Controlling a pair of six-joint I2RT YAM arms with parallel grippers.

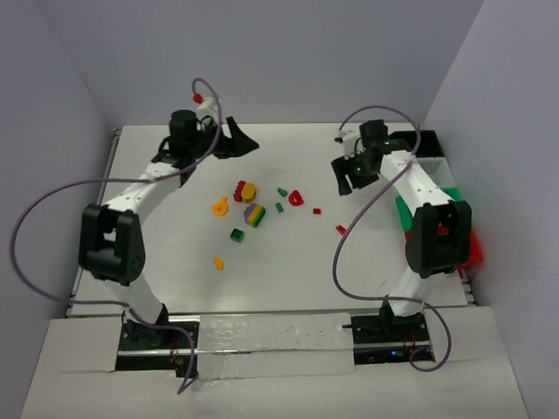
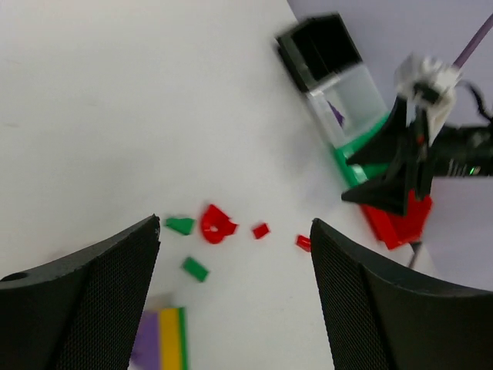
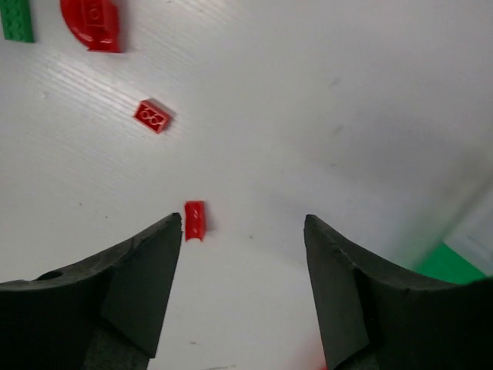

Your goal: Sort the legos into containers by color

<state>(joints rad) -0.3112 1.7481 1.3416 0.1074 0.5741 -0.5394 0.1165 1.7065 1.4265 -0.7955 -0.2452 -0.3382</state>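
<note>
The legos lie scattered mid-table: a red brick (image 1: 239, 190), a yellow round piece (image 1: 249, 189), the stacked purple-yellow-green block (image 1: 254, 215), a green brick (image 1: 237, 234), orange pieces (image 1: 220, 207), a red curved piece (image 1: 296, 198) and small red bits (image 1: 341, 230). The containers stand in a row at the right: black (image 1: 428, 140), white (image 1: 434, 164), green (image 1: 451, 195), red (image 1: 472, 249). My left gripper (image 1: 240, 135) is open and empty at the far side, above the table. My right gripper (image 1: 352, 182) is open and empty above a small red piece (image 3: 194, 220), which lies by its left fingertip.
The left wrist view shows the bins (image 2: 320, 46) and my right arm (image 2: 400, 169) beyond the legos. The green bin's corner (image 3: 451, 266) shows in the right wrist view. Purple cables loop beside both arms. Walls close in on three sides.
</note>
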